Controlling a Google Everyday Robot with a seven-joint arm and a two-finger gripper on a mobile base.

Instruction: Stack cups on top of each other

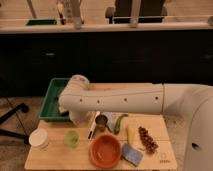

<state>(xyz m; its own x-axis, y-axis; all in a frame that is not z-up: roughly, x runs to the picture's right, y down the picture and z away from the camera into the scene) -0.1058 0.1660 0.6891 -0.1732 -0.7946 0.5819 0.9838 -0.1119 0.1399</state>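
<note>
The dark shiny metal cup (101, 123) stands upright on the wooden table (55, 159), near the middle. The pale green plastic cup (71, 138) stands to its left, nearer the front, apart from it. My white arm (120, 98) reaches from the right across the table. My gripper (76, 116) hangs below the arm's left end, by the green tray's right edge, behind the green cup and left of the metal cup. It touches neither cup.
A green tray (51, 100) sits at the back left. A white lidded tub (38, 138) stands front left. An orange bowl (105, 150), a blue sponge (131, 154), a green vegetable (120, 123), a yellow item (131, 133) and dark grapes (147, 139) lie at right.
</note>
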